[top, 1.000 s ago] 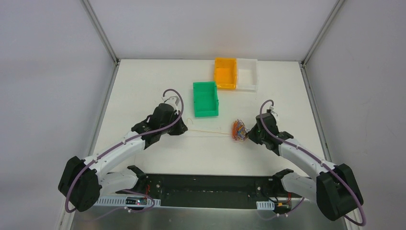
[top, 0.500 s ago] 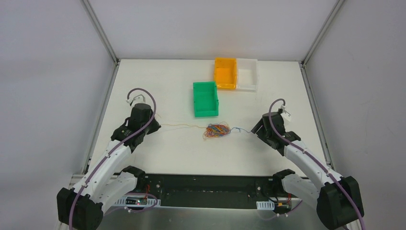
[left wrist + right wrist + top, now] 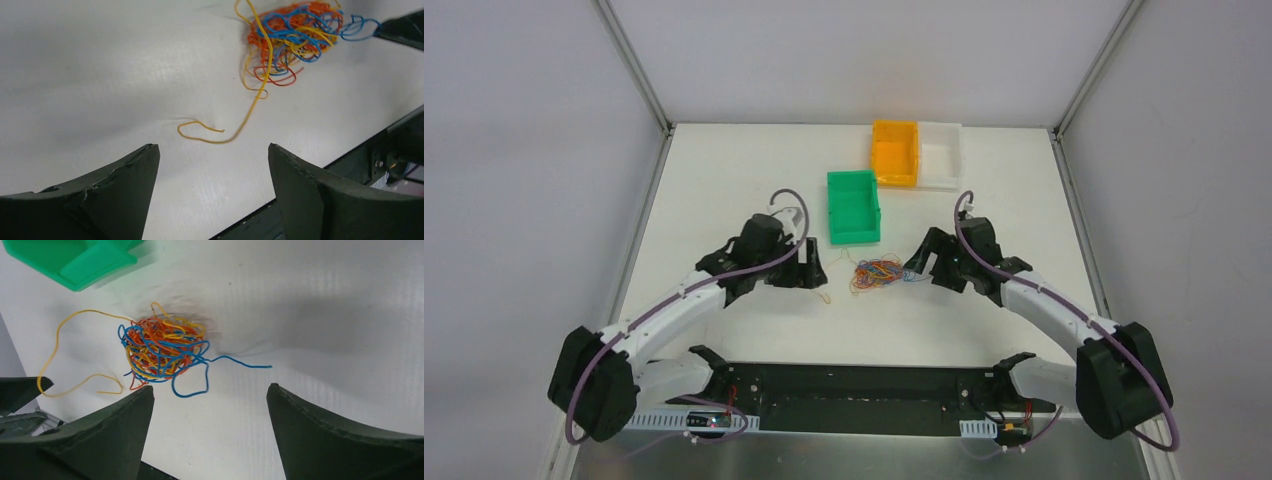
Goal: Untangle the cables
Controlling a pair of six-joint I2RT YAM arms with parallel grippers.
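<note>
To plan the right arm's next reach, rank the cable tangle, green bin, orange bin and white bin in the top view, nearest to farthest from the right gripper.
From the right gripper:
1. cable tangle, just to its left.
2. green bin, farther back and to the left.
3. orange bin and white bin, side by side at the far edge; too close to call.

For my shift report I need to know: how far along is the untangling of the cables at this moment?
Done: little. One yellow strand and one blue strand stick out of the bundle, with their ends lying free on the table. In hand: nothing. Both arms' jaws stand open and empty, one pair on each side of the bundle. Left: the other orange, blue, red and yellow strands are knotted in one clump.
</note>
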